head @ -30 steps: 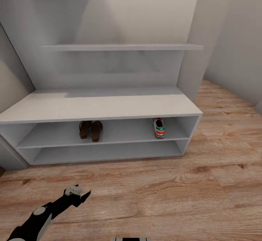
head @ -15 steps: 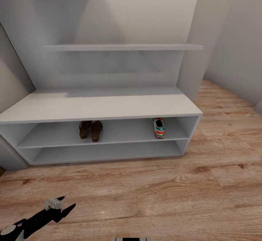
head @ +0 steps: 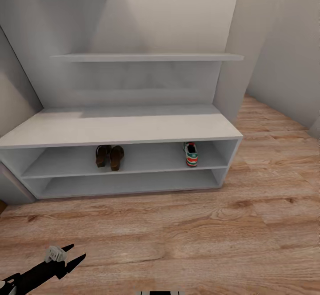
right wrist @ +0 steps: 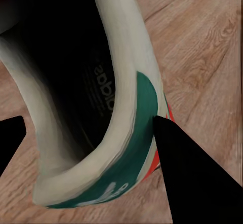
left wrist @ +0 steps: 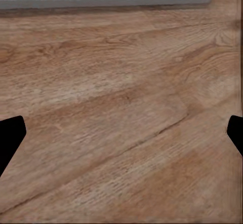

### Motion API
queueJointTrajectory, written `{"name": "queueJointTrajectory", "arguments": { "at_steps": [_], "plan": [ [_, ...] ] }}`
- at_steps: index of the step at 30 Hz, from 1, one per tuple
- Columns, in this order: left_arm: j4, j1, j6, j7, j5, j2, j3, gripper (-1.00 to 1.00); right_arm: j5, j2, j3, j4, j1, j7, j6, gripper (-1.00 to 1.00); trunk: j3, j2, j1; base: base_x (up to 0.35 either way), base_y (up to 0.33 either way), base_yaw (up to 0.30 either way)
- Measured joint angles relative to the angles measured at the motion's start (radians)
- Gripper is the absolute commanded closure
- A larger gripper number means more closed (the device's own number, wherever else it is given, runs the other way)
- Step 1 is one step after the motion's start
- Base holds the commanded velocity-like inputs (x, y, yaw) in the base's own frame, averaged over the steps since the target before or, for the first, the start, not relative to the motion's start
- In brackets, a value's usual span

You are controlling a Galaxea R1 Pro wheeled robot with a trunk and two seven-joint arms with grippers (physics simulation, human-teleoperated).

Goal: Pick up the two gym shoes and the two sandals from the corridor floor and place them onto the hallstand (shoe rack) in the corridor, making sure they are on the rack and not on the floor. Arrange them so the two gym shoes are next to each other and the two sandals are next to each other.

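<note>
Jaws of the right gripper (right wrist: 86, 130) pinch the second gym shoe's (right wrist: 129, 133) soft, light collar above the corridor floor (right wrist: 202, 46), a sensible hold, while the left gripper's (left wrist: 121, 133) jaws are spread; its mate (head: 191, 154) sits at 3 o'clock on the hallstand (head: 120, 128).

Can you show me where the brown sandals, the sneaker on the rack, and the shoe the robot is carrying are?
sandals (head: 110, 156), head view, on the pair's heels.
sneaker on the rack (head: 191, 154), head view, on its heel.
carried gym shoe (right wrist: 132, 138), right wrist view, on its green-striped heel wall.
</note>
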State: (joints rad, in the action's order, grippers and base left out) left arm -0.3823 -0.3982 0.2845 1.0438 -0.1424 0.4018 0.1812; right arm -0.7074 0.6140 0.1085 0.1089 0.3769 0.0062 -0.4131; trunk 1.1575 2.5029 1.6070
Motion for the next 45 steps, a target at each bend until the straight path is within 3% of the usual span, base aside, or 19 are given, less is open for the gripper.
{"name": "queueJointTrajectory", "arguments": {
  "at_steps": [4, 5, 6, 7, 28, 30, 34, 35, 38, 39, 41, 42, 43, 44, 45],
  "plan": [
    [-0.001, 0.0, 0.0, 0.001, 0.0, 0.0, 0.016, -1.0, 0.0, -0.001, 0.0, 0.0, 0.0, 0.0, 0.0, 1.0, 0.0, 0.0, 0.0, -0.287, -0.093, 0.0],
    [0.0, 0.0, 0.0, 0.003, 0.001, 0.0, 0.039, -1.0, 0.0, -0.001, 0.0, 0.0, 0.0, 0.0, 0.0, 1.0, 0.0, 0.0, 0.0, -0.317, -0.004, 0.0],
    [0.001, 0.0, 0.002, 0.005, 0.003, 0.0, 0.087, -1.0, 0.0, -0.002, 0.0, 0.0, 0.0, 0.0, 0.0, 1.0, 0.0, 0.0, 0.0, -0.313, -0.003, 0.0],
    [0.001, 0.0, 0.003, 0.005, 0.004, 0.0, 0.091, -1.0, 0.0, -0.002, 0.0, 0.0, 0.0, 0.0, 0.0, 1.0, 0.0, 0.0, 0.0, -0.29, -0.002, 0.0],
    [-0.001, 0.0, 0.003, 0.005, 0.012, -0.002, 0.094, -1.0, 0.004, -0.02, -0.003, 0.012, 0.0, 0.0, 0.0, 1.0, 0.0, 0.0, 0.0, -0.148, 0.0, 0.0],
    [-0.001, 0.0, 0.004, 0.005, 0.013, -0.001, 0.094, -1.0, 0.045, -0.046, -0.054, 0.015, 0.0, 0.001, 0.001, 1.0, 0.0, 0.0, 0.0, -0.006, 0.0, 0.0],
    [0.0, 0.0, 0.004, 0.004, 0.016, -0.001, 0.091, -1.0, 0.097, -0.101, -0.09, 0.042, 0.0, 0.001, 0.002, 1.0, 0.0, 0.0, 0.0, -0.002, 0.0, 0.0],
    [0.001, 0.0, 0.004, 0.004, 0.016, -0.002, 0.088, -1.0, 0.133, -0.138, -0.097, 0.08, 0.001, 0.0, 0.003, 1.0, 0.0, 0.0, 0.0, 0.0, 0.0, 0.0],
    [0.002, 0.0, 0.003, 0.003, 0.018, -0.003, 0.085, -1.0, 0.227, -0.212, -0.166, 0.164, 0.0, -0.001, 0.008, 1.0, 0.0, 0.0, 0.0, 0.0, 0.0, 0.0],
    [0.002, 0.0, 0.003, 0.003, 0.018, -0.003, 0.084, -1.0, 0.241, -0.226, -0.17, 0.18, 0.0, -0.002, 0.009, 1.0, 0.0, 0.0, 0.0, 0.0, 0.0, 0.0],
    [0.003, 0.0, 0.002, 0.003, 0.018, -0.002, 0.084, -1.0, 0.32, -0.285, -0.216, 0.236, 0.0, -0.005, 0.022, 1.0, 0.0, 0.0, 0.0, 0.0, 0.0, 0.0],
    [0.003, 0.0, 0.002, 0.003, 0.018, -0.002, 0.083, -1.0, 0.333, -0.3, -0.218, 0.249, 0.0, -0.006, 0.031, 1.0, 0.0, 0.0, 0.0, 0.0, 0.0, 0.0],
    [0.004, 0.0, 0.002, 0.004, 0.018, -0.001, 0.083, -1.0, 0.395, -0.332, -0.223, 0.32, 0.001, -0.009, 0.172, 1.0, 0.0, 0.0, 0.0, 0.0, 0.0, 0.0],
    [0.004, 0.0, 0.002, 0.004, 0.019, -0.001, 0.083, -1.0, 0.44, -0.423, -0.236, 0.373, 0.003, -0.008, 0.284, 1.0, 0.0, 0.0, 0.0, 0.0, 0.0, 0.0],
    [0.005, 0.0, 0.002, 0.004, 0.019, -0.001, 0.083, -1.0, 0.459, -0.472, -0.238, 0.398, 0.005, -0.009, 0.331, 1.0, 0.0, 0.0, 0.0, 0.0, 0.0, 0.0]
  ]
}}
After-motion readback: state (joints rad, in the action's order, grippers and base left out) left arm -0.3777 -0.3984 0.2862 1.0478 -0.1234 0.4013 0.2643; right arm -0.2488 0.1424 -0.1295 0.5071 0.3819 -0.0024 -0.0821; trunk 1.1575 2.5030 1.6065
